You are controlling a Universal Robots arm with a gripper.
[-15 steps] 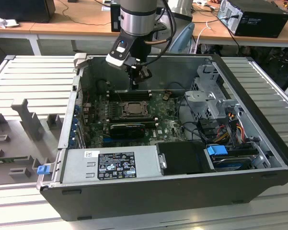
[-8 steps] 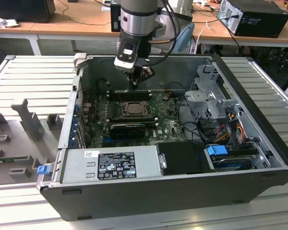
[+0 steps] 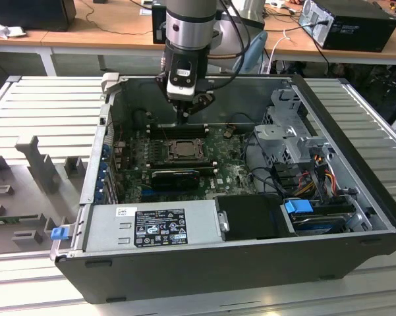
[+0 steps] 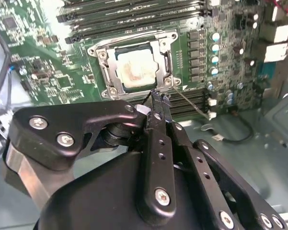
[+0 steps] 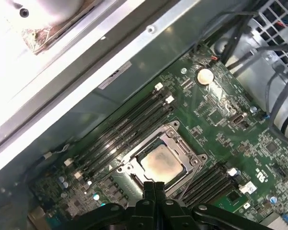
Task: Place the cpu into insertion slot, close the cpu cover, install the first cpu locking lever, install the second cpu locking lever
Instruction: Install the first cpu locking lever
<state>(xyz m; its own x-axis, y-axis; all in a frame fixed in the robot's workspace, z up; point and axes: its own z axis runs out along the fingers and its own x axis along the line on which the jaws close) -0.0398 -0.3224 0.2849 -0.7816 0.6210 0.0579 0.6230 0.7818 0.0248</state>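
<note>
In the exterior view the insertion slot (image 3: 166,153) lies near the middle of the green board. Long memory slots (image 3: 178,129) run close along its 12 o'clock edge, with the case wall (image 3: 250,92) behind them. At 3 o'clock we see only low parts. The cpu (image 4: 134,71) sits in the slot and the cpu cover (image 4: 104,64) lies flat around it (its window frames the pale face). The arm stands almost vertical. The gripper (image 3: 182,121) points down at the slot's 12 o'clock edge, its fingers pressed together.
</note>
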